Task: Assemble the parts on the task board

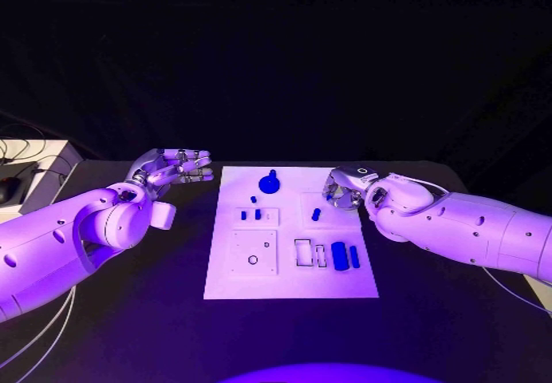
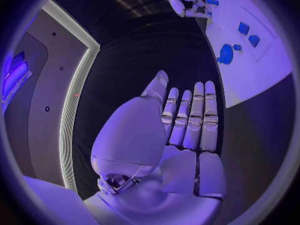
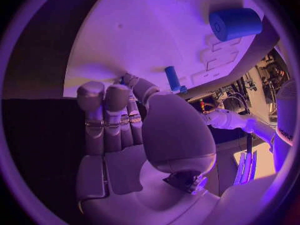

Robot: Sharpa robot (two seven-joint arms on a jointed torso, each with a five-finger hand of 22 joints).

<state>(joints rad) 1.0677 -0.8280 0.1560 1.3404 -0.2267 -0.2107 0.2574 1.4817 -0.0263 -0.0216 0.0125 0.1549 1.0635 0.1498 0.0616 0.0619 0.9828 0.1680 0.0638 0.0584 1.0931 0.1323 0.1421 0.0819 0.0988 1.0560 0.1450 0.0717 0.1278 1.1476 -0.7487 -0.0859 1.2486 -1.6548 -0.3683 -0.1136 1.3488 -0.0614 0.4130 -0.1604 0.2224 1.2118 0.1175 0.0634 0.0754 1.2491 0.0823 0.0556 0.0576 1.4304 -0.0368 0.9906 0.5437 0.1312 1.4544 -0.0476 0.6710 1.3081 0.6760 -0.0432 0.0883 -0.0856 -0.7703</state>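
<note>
Blue against white: saw the short peg (image 1: 317,214) standing on end on the board (image 1: 288,279), just inward of the right hand (image 1: 345,191), empty with fingers closing, and well apart from the equally empty, flat-fingered left hand (image 1: 172,169).

Black table (image 1: 138,319), dark backdrop (image 1: 276,72), violet light

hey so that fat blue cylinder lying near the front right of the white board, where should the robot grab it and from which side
Grip the fat blue cylinder across its round middle, coming down from above. It lies on its side on the task board, long axis running toward the robot, so its curved flanks face left and right. A slimmer blue piece lies close on its right, so fingers should go in carefully there. The right hand is probably the nearer one.
</note>
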